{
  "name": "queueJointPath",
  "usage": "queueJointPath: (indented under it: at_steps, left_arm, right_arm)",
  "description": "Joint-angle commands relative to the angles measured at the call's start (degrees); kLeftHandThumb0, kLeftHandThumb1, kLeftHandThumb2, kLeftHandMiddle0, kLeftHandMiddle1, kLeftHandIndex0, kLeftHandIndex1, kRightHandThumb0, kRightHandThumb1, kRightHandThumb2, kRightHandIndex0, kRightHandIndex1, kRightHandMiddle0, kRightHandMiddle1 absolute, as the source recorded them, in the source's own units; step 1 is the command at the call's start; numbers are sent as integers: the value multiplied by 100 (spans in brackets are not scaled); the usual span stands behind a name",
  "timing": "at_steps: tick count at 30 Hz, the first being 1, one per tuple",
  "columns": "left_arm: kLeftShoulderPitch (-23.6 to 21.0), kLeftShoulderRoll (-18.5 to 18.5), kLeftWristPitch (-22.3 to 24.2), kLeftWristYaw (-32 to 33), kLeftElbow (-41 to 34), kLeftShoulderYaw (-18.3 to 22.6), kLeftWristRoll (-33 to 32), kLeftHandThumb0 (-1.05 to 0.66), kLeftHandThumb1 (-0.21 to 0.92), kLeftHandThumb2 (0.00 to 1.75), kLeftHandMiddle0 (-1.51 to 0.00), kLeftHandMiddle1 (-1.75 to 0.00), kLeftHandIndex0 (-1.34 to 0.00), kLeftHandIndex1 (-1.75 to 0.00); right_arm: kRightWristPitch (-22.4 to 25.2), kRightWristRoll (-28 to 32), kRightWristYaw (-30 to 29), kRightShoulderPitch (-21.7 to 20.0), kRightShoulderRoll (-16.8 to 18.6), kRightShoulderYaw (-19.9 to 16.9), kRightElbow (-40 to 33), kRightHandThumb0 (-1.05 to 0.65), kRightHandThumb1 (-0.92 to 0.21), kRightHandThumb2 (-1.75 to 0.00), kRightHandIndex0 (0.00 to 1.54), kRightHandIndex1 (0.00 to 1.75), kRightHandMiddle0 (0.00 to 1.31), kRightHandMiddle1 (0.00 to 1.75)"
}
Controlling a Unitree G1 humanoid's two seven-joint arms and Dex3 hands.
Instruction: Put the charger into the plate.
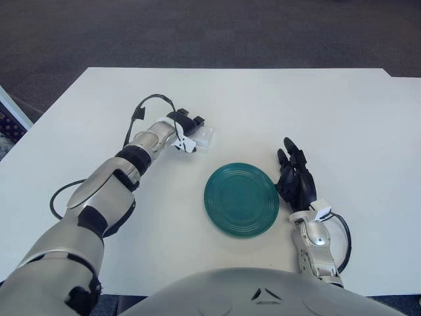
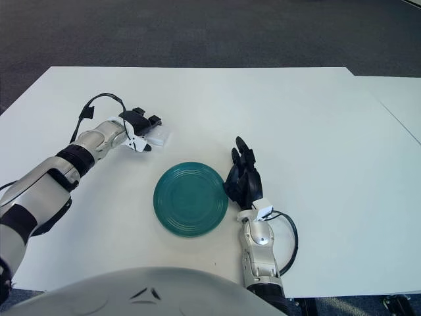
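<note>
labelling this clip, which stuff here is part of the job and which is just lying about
Part of the job:
charger, white, at the left hand
plate, green
left hand, fingers around the charger

Just there:
right hand, beside the plate's right edge
table

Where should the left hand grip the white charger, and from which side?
Across its short side edges, from above and from the robot's left. The charger lies flat, a low white block on the table, and the left hand is already at that end; the plate sits nearer the robot.
</note>
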Motion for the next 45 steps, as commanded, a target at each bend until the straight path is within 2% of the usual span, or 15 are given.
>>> queueJointPath:
  at_steps: [1, 3, 7, 12, 23, 30, 35, 45]
  left_arm:
    - [306, -361, -31, 183, 1076, -155, 52, -90, 92, 44, -51, -175, -23, -164]
    - [256, -515, -9, 374, 1435, -51, -74, -85, 92, 44, -56, -175, -33, -169]
    - [301, -553, -79, 326, 1457, 315, -534, -75, 92, 46, -69, -175, -54, -173]
    - [442, -535, -78, 30, 1132, 560, -941, -65, 92, 49, -82, -175, -65, -174]
    - [442, -645, 117, 155, 1230, 777, -1262, -50, 92, 57, -91, -175, -69, -175]
    - [478, -608, -130, 639, 1229, 797, -1249, -45, 92, 60, -97, -175, -76, -175]
    - [539, -561, -361, 1330, 1239, 696, -1089, -45, 92, 61, -96, -175, -77, -175]
    - [562, -556, -396, 1670, 1237, 633, -1067, -45, 92, 63, -91, -175, -77, -175]
  right_arm:
    - [300, 72, 59, 378, -9, -25, 602, -86, -92, -93, 9, 0, 0, 24]
    - [265, 76, 37, 368, 11, -53, 630, -87, -92, -92, 9, 0, 0, 24]
    - [169, 26, -4, 361, 10, -79, 699, -87, -92, -91, 9, 0, 0, 26]
    - [123, 26, 66, 331, -46, -72, 782, -88, -92, -93, 10, 1, 0, 26]
    - [96, -17, 42, 326, -40, -38, 791, -86, -92, -94, 12, 1, 0, 29]
    - [42, -118, -36, 313, -41, -29, 809, -87, -92, -95, 13, 1, 0, 32]
    - [-16, -117, -14, 286, -65, -39, 882, -86, -92, -95, 13, 1, 0, 33]
    - [-84, -34, -10, 254, -22, -98, 959, -87, -92, -94, 13, 0, 0, 32]
